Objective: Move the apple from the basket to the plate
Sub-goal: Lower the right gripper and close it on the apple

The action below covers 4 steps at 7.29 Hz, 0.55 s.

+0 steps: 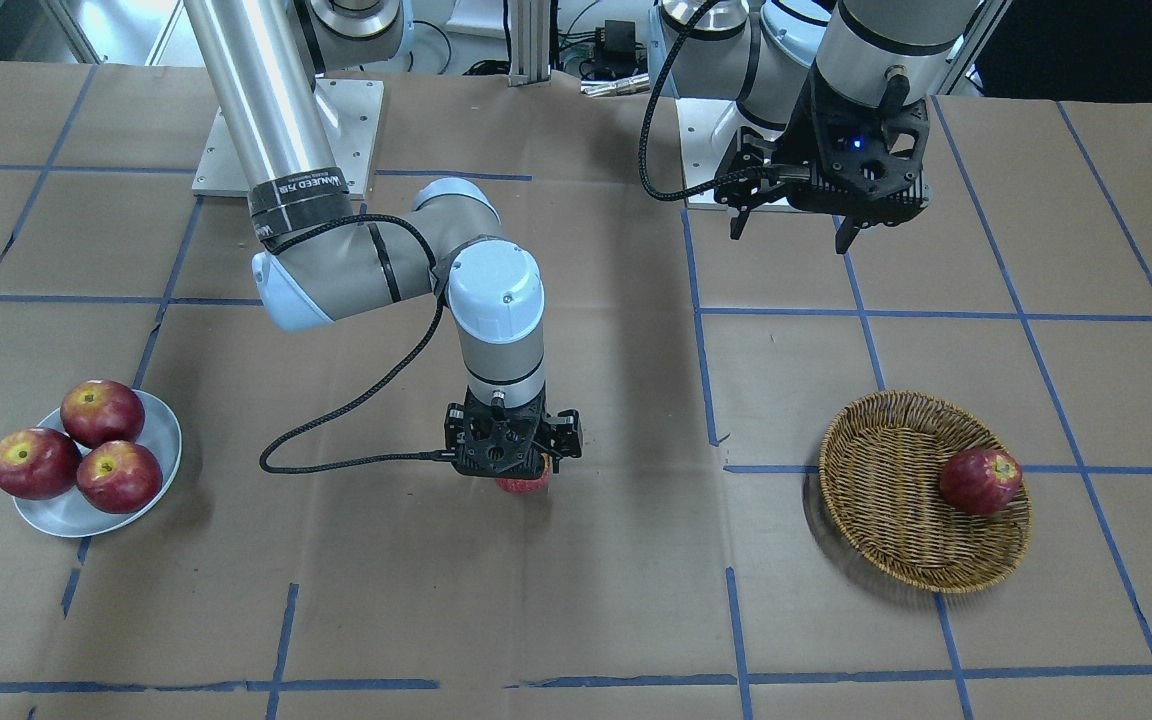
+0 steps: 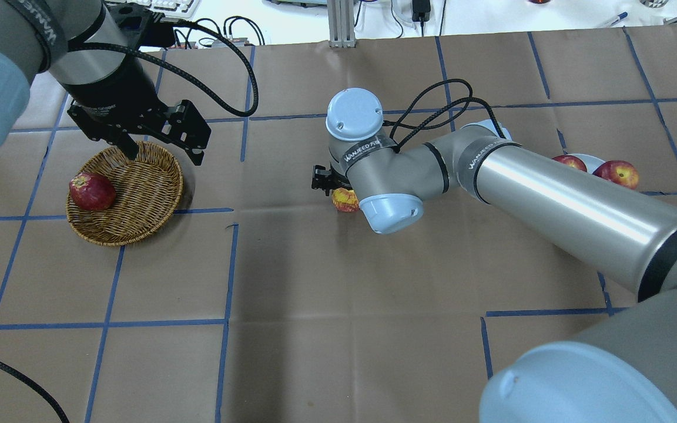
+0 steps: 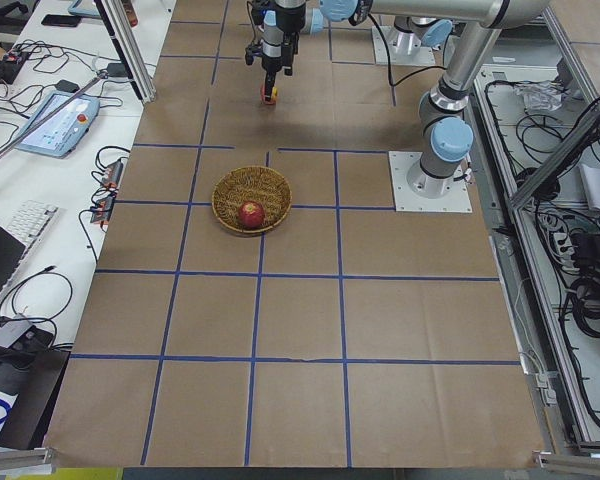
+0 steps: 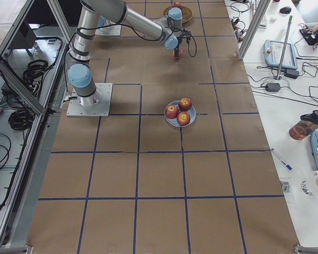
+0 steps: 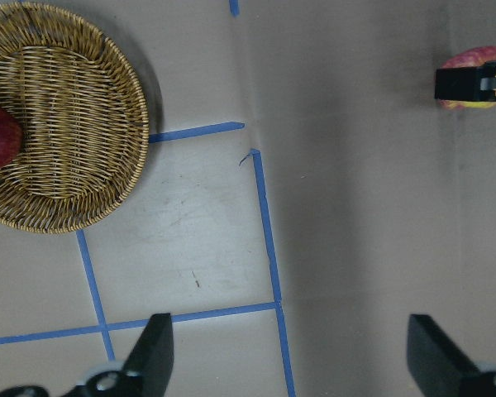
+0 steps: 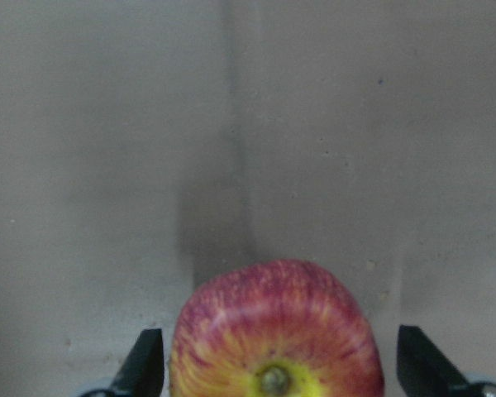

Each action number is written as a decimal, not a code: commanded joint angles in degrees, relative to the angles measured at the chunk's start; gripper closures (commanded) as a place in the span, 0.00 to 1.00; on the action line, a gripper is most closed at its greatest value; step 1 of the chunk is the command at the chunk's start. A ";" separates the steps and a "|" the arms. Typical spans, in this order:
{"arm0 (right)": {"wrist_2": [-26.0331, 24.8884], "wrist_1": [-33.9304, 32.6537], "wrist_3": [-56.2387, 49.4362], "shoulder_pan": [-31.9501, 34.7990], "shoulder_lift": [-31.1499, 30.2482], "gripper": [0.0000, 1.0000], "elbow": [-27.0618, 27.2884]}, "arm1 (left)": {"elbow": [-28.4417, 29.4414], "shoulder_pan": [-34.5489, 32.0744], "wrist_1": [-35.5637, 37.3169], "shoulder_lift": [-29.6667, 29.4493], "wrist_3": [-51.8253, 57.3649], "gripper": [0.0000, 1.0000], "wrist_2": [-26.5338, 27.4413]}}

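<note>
The apple [image 6: 273, 331], pinkish-red with yellow streaks and a yellow stem hollow, is at the table's middle [image 1: 523, 486], between basket and plate. My right gripper [image 6: 277, 376] hangs straight over it, open, one finger on each side with small gaps. The wicker basket [image 1: 876, 500] holds one deep-red apple [image 1: 980, 481]. The pale plate [image 1: 161, 430] holds three dark red apples. My left gripper [image 1: 791, 240] is open and empty, high above the table beside the basket [image 2: 138, 194].
The table is covered in brown paper with a blue tape grid [image 1: 701, 330]. The right arm's forearm [image 2: 550, 194] stretches across the table and hides part of the plate [image 2: 588, 158]. Both arm bases stand on metal plates at the robot's side.
</note>
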 commanded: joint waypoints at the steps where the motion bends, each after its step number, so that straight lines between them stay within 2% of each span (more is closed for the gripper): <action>1: -0.04 -2.31 -0.09 0.01 0.75 0.26 0.07 | -0.12 0.15 0.19 0.03 1.64 0.01 0.06; 3: -0.13 -2.32 -0.27 -0.08 0.75 0.36 -0.46 | -0.04 0.15 0.28 -0.06 1.65 0.01 0.24; 4: -0.56 -2.14 -0.88 -0.43 0.14 0.37 -0.98 | -0.04 0.15 0.20 0.03 1.65 0.01 0.32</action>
